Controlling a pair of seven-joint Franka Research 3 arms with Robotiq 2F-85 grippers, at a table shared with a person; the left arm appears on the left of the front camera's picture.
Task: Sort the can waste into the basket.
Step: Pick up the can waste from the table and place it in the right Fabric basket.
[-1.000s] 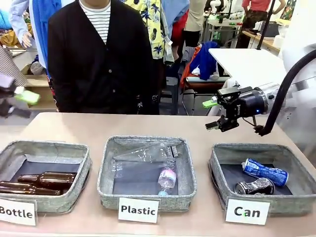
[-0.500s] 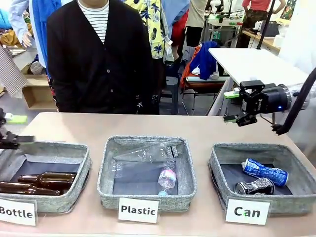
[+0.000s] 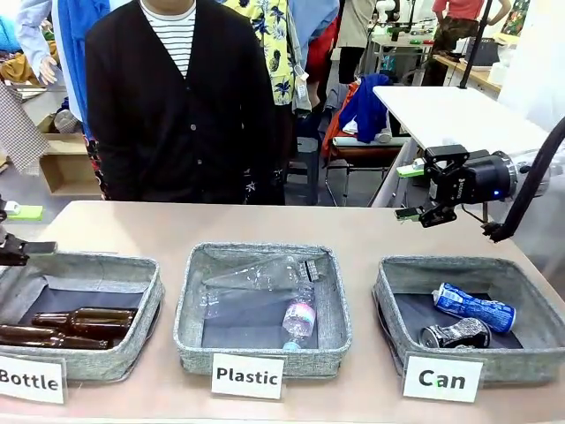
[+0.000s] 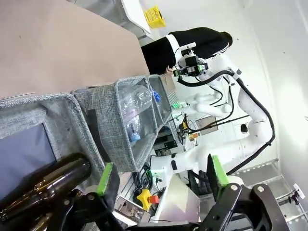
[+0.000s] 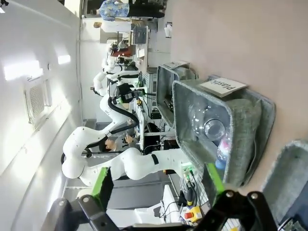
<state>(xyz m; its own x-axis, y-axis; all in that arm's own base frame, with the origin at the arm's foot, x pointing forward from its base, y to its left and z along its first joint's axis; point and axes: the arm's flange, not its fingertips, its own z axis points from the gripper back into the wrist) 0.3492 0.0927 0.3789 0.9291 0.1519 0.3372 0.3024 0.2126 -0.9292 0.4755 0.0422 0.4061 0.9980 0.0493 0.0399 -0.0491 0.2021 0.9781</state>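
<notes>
Since a second ago my right gripper (image 3: 411, 191) has pulled back from above the table toward my right edge and now hangs high behind the Can basket (image 3: 395, 284), while my left gripper (image 3: 18, 231) has dropped to the far left edge beside the Bottle basket (image 3: 85, 265). Across the tan table (image 3: 353, 230) a person (image 3: 181, 97) in a dark cardigan stands at the far side. Three grey baskets sit in a row along my side, with the Plastic basket (image 3: 196, 309) in the middle holding clear bottles (image 3: 265, 276). Brown glass bottles (image 3: 79, 324) lie in the Bottle basket, close under my left fingers (image 4: 105, 174) in the left wrist view. Both cans already lie inside the Can basket: the blue-and-white can (image 3: 473, 307) toward the back right, the crushed silvery can (image 3: 455, 334) just in front of it, touching or nearly so. They are below my right gripper and nearer to me, well apart from it. Both my grippers are spread wide with nothing between the green pads (image 5: 103, 185).
</notes>
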